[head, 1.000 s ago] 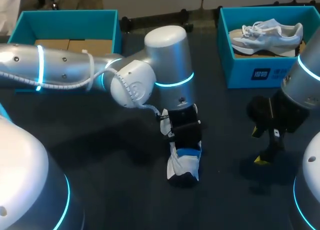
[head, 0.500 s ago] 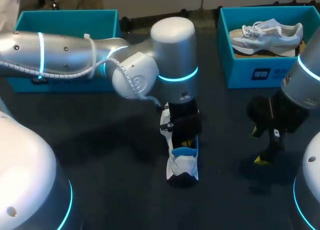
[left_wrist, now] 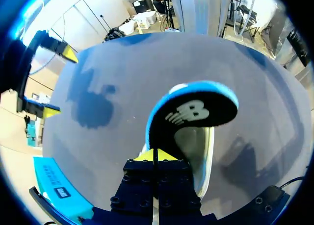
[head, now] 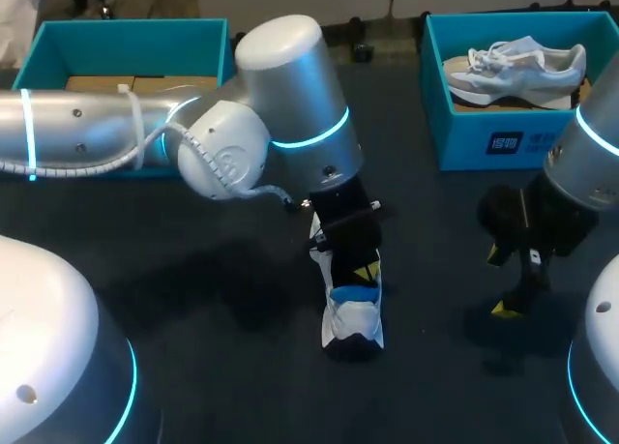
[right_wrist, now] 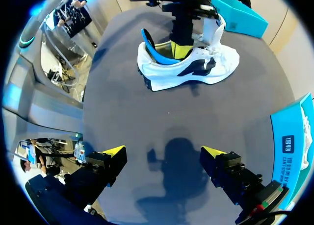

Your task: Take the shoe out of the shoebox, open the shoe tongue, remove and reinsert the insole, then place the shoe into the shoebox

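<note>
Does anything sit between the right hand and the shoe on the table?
Nothing visible does. Only bare table lies between the open right hand and the shoe. The left hand stands in the shoe's opening, shut on the insole.

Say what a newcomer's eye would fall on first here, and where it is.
The white shoe stands mid-table, with the left gripper pinching its blue-edged insole, lifted at the heel. A second shoe lies in the box at the far right, and the open right gripper hangs over bare table.
</note>
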Available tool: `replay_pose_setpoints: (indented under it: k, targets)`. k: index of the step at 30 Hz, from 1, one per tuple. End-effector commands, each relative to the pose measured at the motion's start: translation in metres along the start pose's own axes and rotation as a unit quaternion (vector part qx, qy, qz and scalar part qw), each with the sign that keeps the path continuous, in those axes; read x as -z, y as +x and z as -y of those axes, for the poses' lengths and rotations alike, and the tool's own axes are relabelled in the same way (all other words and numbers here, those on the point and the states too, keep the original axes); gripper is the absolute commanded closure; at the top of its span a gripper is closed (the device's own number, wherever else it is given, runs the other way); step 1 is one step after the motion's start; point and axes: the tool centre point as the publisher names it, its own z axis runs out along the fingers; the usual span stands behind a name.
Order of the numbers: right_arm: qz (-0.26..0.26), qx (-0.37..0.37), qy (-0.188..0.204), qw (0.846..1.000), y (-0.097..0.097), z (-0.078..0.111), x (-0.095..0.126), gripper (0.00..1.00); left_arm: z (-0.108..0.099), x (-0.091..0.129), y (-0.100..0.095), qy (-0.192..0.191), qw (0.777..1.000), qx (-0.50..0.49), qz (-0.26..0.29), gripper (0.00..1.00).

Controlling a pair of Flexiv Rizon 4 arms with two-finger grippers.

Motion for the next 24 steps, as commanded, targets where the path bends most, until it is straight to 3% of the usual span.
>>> replay_pose_setpoints:
  k: [1,7,16,24]
  targets:
    - [0.0,0.0,0.001,1.0,0.0,0.0,-0.001,0.0,0.007,0.003,0.002,-0.001,1.0,-0.006,0.01,1.0]
    - [0.0,0.0,0.001,1.0,0.0,0.0,-0.001,0.0,0.017,-0.001,-0.005,0.013,0.999,-0.032,-0.01,1.0]
    - [0.0,0.0,0.001,1.0,0.0,0.0,-0.001,0.0,0.004,-0.042,-0.002,0.015,0.996,-0.038,-0.076,1.0]
    - [0.0,0.0,0.001,1.0,0.0,0.0,-0.001,0.0,-0.007,-0.056,0.008,0.002,0.995,-0.032,-0.096,1.0]
